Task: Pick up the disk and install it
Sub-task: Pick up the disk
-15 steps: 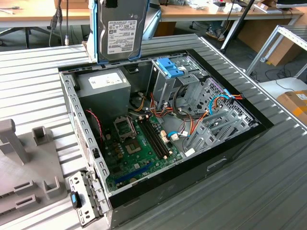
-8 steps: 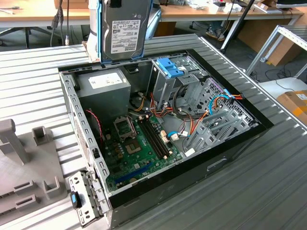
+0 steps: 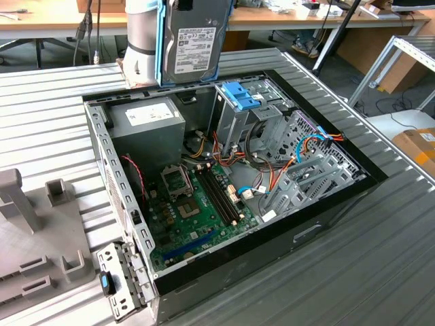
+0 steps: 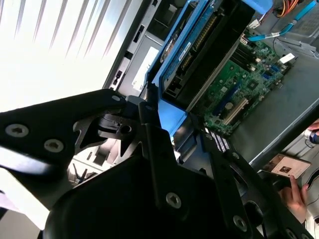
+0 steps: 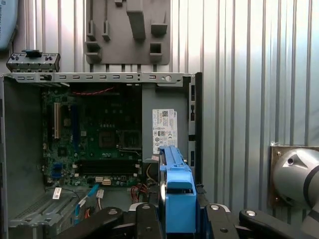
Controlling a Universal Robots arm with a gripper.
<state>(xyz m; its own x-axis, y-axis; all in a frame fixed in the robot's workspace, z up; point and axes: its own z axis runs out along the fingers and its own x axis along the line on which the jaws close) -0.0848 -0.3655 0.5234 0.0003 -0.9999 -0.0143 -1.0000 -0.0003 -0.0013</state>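
The disk (image 3: 194, 41) hangs upright above the rear edge of the open computer case (image 3: 319, 224), its labelled face turned to the exterior view and a blue rail running down each long side. The tool (image 5: 180, 219) is clenched on it. In the first wrist view its black fingers (image 5: 144, 219) press in from both sides of the blue end tab, and in the second wrist view the tool (image 4: 169, 124) grips the same blue frame, with the disk (image 4: 209, 50) pointing down toward the case. The silver arm (image 3: 139, 41) stands just behind the disk at the exterior view's left.

The case lies on its side on the ribbed metal counter (image 3: 41, 136) with its cover off. Inside, a green motherboard (image 3: 197, 217) covers the floor. A grey power supply (image 3: 146, 125) fills the rear corner at the exterior view's left. Beside it stands a tall silver drive cage (image 3: 228, 129) topped by a blue clip (image 3: 239, 94). Orange and blue cables (image 3: 306, 146) loop over the metal brackets at the exterior view's right.

A grey fixture (image 3: 34, 231) with upright posts sits on the counter outside the case, at the exterior view's left. In the second wrist view a person's hand (image 4: 296, 196) holds a phone (image 4: 284, 165) beyond the case.
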